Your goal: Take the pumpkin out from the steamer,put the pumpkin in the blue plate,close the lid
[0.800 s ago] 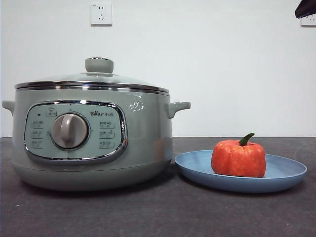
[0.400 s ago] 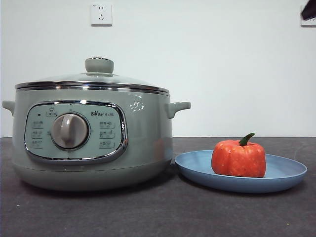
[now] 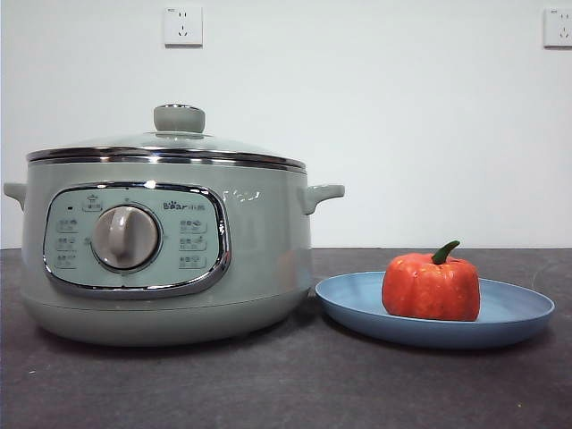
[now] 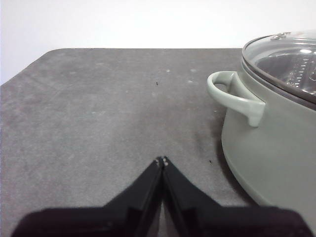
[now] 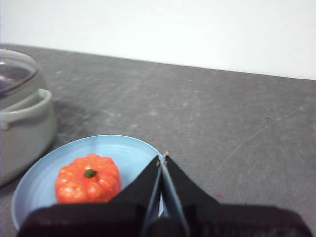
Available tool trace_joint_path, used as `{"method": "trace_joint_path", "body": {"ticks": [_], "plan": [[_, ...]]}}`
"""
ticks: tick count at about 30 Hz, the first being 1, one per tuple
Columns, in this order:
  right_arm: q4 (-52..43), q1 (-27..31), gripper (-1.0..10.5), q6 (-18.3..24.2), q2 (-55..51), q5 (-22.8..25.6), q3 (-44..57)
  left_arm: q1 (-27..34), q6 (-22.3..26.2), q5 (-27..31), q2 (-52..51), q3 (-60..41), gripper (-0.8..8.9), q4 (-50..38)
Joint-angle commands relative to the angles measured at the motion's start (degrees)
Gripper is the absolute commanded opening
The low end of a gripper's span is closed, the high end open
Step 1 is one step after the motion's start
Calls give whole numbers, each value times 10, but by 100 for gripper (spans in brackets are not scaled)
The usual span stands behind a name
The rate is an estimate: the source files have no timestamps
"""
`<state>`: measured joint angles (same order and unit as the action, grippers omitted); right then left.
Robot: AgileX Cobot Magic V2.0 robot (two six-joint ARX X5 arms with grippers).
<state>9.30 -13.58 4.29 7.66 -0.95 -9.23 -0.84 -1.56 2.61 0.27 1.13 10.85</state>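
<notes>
The orange-red pumpkin (image 3: 432, 286) with its green stem sits on the blue plate (image 3: 357, 299) at the right of the front view. It also shows in the right wrist view (image 5: 88, 179) on the plate (image 5: 128, 153). The sage-green steamer (image 3: 259, 241) stands at the left with the glass lid (image 3: 179, 134) seated on its chrome rim. My right gripper (image 5: 163, 157) is shut and empty, beside and above the plate. My left gripper (image 4: 162, 160) is shut and empty over bare table, beside the steamer's handle (image 4: 232, 96). Neither arm shows in the front view.
The dark grey table (image 3: 295, 384) carries only the steamer and the plate. A white wall with two sockets (image 3: 182, 25) stands behind. The table's far edge and corner show in the left wrist view (image 4: 54, 52).
A black arm tip at the top right corner of the front view has withdrawn out of the picture. Steamer, lid, pumpkin and plate have not moved.
</notes>
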Motion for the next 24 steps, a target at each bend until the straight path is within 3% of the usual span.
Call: {"method": "trace_joint_path", "body": {"ticks": [1,10,24], "plan": [[-15,5,-11,-37,-33,-4,46,2,-2,0,-2,-5,-3,7],[11,6,-11,-63,-61,-2,88,2,-2,0,-2,-5,-3,7],[10,8,-11,-63,-58,-2,88,2,-2,0,-2,-5,-3,7]]}}
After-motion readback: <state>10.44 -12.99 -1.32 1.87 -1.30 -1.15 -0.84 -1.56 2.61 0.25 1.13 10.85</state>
